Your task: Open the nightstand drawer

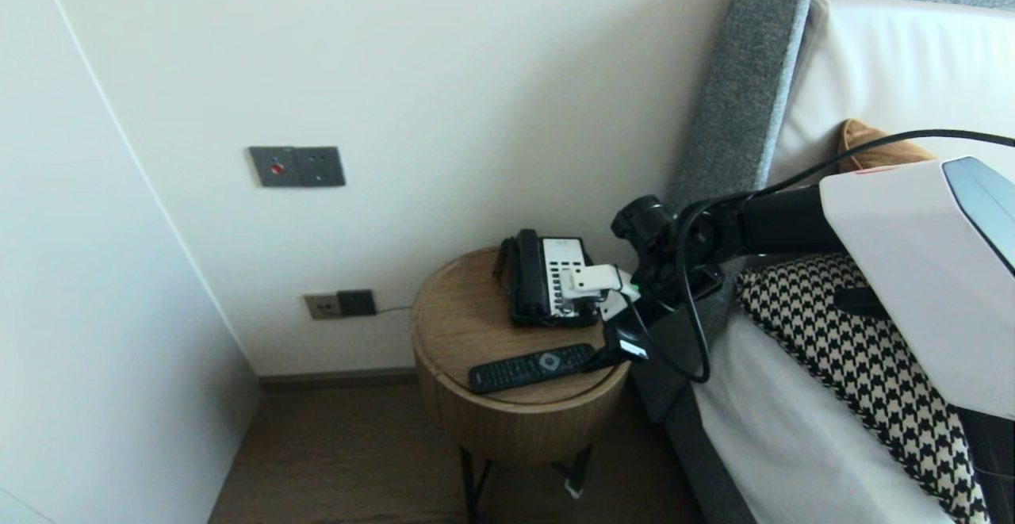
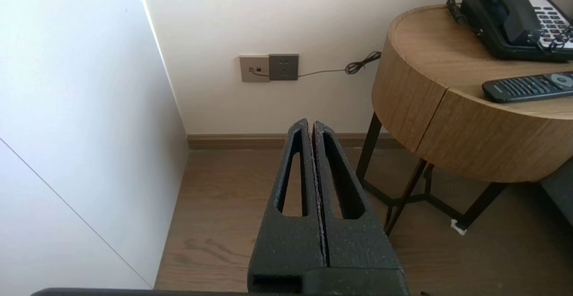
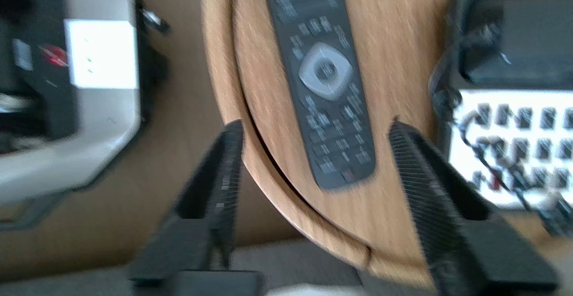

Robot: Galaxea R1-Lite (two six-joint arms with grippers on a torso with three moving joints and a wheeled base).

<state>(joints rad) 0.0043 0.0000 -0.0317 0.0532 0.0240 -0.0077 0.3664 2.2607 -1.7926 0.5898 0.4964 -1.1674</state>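
Here the round wooden surface (image 1: 452,326) lies beneath the right pincer (image 3: 315,126), which hovers over its bed-side edge, fingers spread wide and holding nothing. The telephone (image 1: 547,278) sits out past one finger. The remote (image 1: 530,366) lies flat just below, its near end between the two fingers, untouched, its long axis running straight away from the pincer. The left pincer (image 2: 312,123), pressed shut and empty, hangs well apart from the remote.

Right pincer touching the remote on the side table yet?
Apart. Right wrist view: the right pincer stands open astride the remote, bare table wood showing between it and each finger.
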